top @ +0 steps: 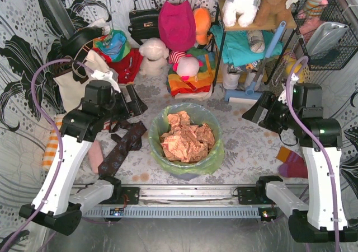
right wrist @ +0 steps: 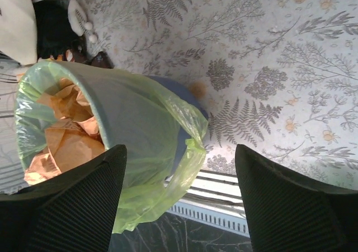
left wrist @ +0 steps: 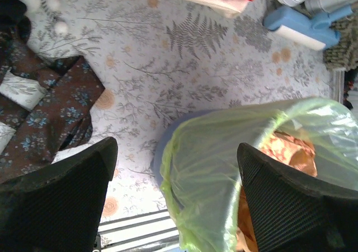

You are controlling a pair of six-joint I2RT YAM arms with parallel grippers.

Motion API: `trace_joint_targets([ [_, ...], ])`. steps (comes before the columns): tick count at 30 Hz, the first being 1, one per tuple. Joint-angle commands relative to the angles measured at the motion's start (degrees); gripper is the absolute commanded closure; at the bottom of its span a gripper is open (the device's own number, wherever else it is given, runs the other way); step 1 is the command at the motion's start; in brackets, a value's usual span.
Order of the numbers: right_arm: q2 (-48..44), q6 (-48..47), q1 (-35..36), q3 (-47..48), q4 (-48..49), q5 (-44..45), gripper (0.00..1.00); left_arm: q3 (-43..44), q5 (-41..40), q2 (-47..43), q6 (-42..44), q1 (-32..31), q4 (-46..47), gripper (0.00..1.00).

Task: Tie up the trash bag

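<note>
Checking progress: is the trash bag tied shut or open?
Open: the trash bag drapes over the bin rim, crumpled paper exposed.

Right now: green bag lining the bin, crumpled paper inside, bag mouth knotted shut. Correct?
One thing is off: the mouth of the bag is not knotted. It is wide open, with its edge folded over the rim of the bin; the top view shows this. The rest holds: the bag lines the bin and the crumpled paper is inside.
</note>
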Motion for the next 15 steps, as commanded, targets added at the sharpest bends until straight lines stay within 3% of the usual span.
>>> trace_joint_targets([
  [1, 1.28, 2.76, 0.69, 2.65, -0.80, -3.71, 0.24, 3.25, -0.73, -0.07, -1.96, -3.35, -2.31, 0.05],
  [4, 2.72, 4.01, 4.82, 3.78, -0.33, -2.30, 0.27, 3.99, -1.69, 0.66, -2.99, -5.97, -1.94, 0.05],
  [15, 10.88, 13.76, 33.10, 11.65, -2.65, 22.26, 0.31, 7.68, -6.99, 2.51, -5.24, -13.38, -5.13, 0.10],
])
